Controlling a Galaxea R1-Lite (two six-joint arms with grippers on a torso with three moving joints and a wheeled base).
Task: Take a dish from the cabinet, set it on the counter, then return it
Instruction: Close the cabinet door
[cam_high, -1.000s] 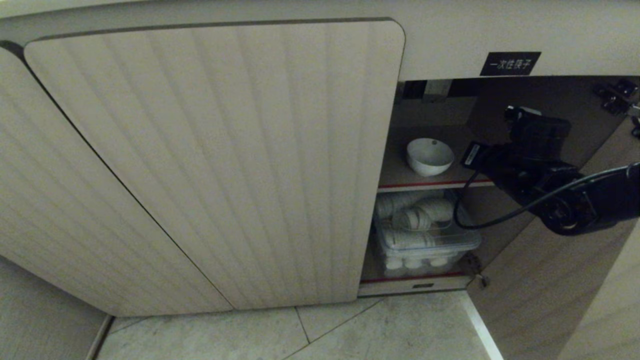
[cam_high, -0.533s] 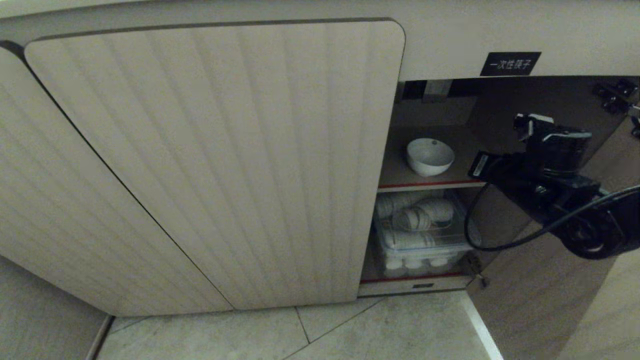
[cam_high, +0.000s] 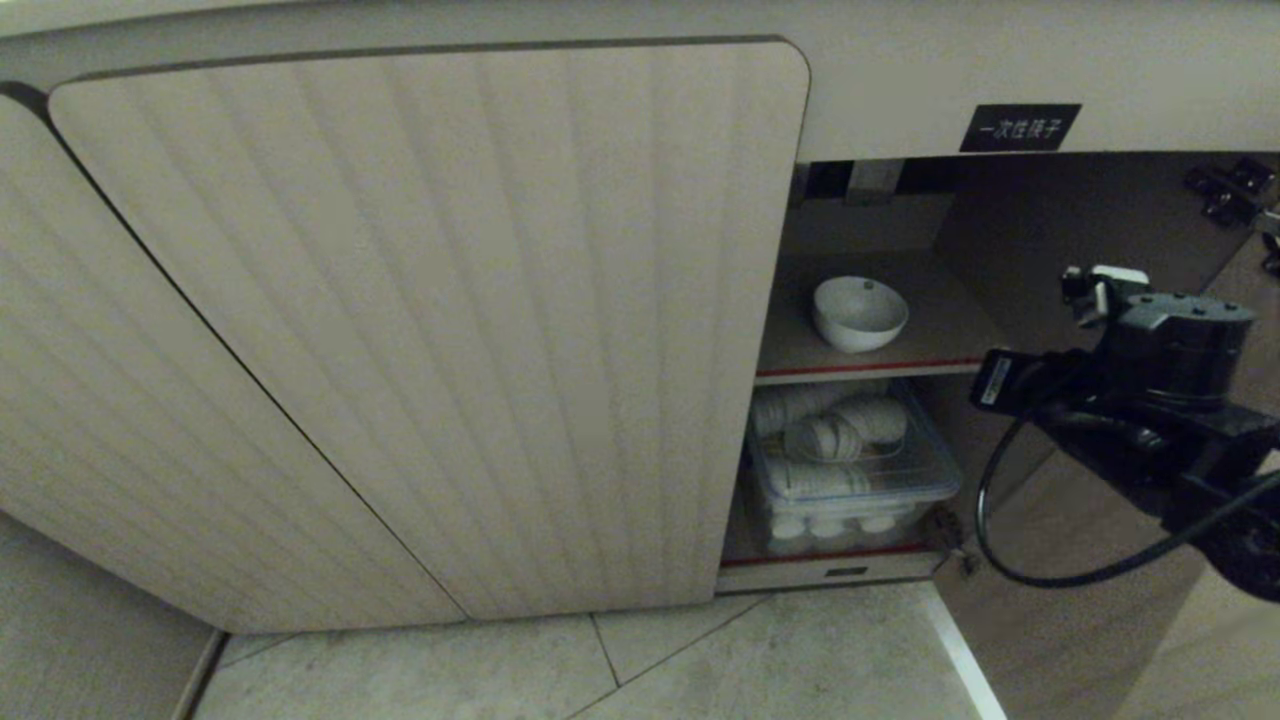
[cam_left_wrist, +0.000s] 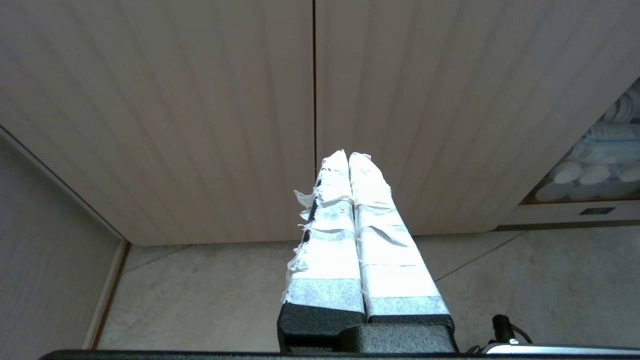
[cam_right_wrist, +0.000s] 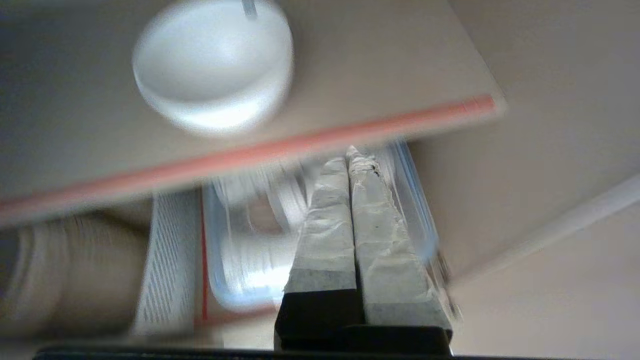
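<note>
We see one small white round ceramic bowl (cam_high: 860, 312) sitting upright on the cabinet's (cam_high: 430, 320) red-edged inner shelf (cam_high: 870, 368), near the shelf's front edge and toward its left end, with nothing touching it. Our right gripper (cam_right_wrist: 348, 156) hangs outside the opening, off the shelf's right end and just below its front edge, with its taped fingers (cam_right_wrist: 325, 220) pressed together and nothing between them. Our left gripper (cam_left_wrist: 348, 159) is parked before the closed ribbed doors, fingers likewise pressed together.

We judge the main risk to be a reach made with the fingers closed: they could nudge the bowl toward the back wall or tip it on its narrow foot. Coming in low, they could strike the shelf's front edge.

We count one bowl, one clear plastic bin (cam_high: 850, 470) of stacked white cups below, two closed doors, and one black label (cam_high: 1020, 127).
</note>
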